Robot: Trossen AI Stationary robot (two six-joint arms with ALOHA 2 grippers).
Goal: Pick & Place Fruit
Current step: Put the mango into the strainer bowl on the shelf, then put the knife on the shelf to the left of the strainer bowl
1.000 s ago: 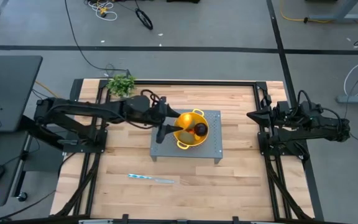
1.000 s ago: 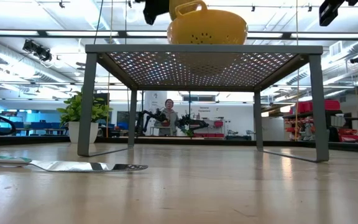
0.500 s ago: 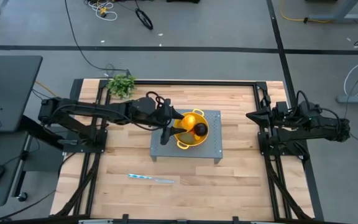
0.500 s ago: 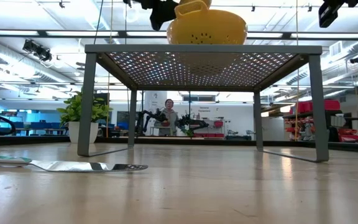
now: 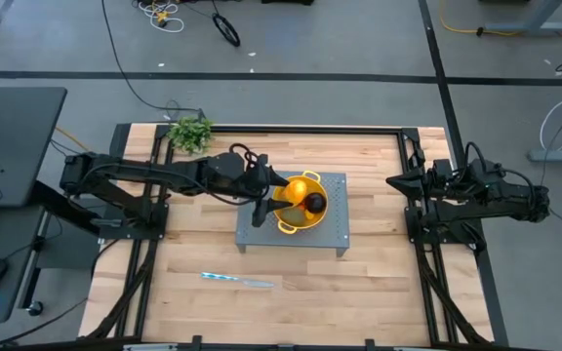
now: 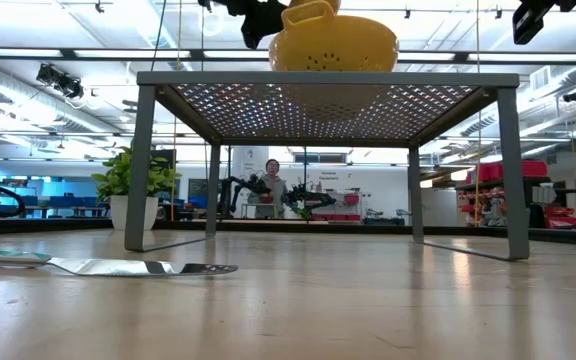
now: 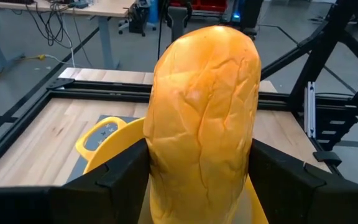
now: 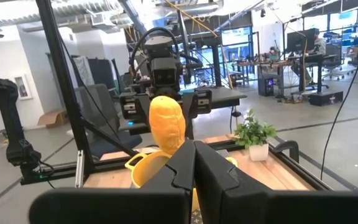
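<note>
My left gripper (image 5: pixel 279 187) is shut on the yellow-orange oblong fruit (image 7: pixel 201 112) above the yellow colander (image 5: pixel 301 207). The colander stands on a grey perforated stand (image 5: pixel 332 230). The small blackish round fruit (image 5: pixel 314 203) lies inside the colander. The right wrist view shows the oblong fruit (image 8: pixel 166 124) upright over the colander (image 8: pixel 143 167). In the low view the left gripper (image 6: pixel 260 12) hangs beside the colander (image 6: pixel 333 45). My right gripper (image 5: pixel 393 181) waits, shut, at the table's right edge. The tiny orange-red balls and brownish-green ovals show inside the colander. My left gripper pinches the oblong fruit between its two fingers (image 7: pixel 123 180), one on each long side, around the fruit's middle. The fingers come slanting down from the table's left. The fruit is lifted clear, upright, its lower end pointing into the colander.
A thin silvery knife (image 5: pixel 237 281) lies on the wood near the front edge, left of centre, also seen as the knife (image 6: pixel 118 266) in the low view. A leafy green plant (image 5: pixel 191 132) stands at the far left corner. Black frame rails border the table.
My left gripper, holding the oblong fruit, sank a little, keeping the fruit over the colander. For the last half second it has kept still.
</note>
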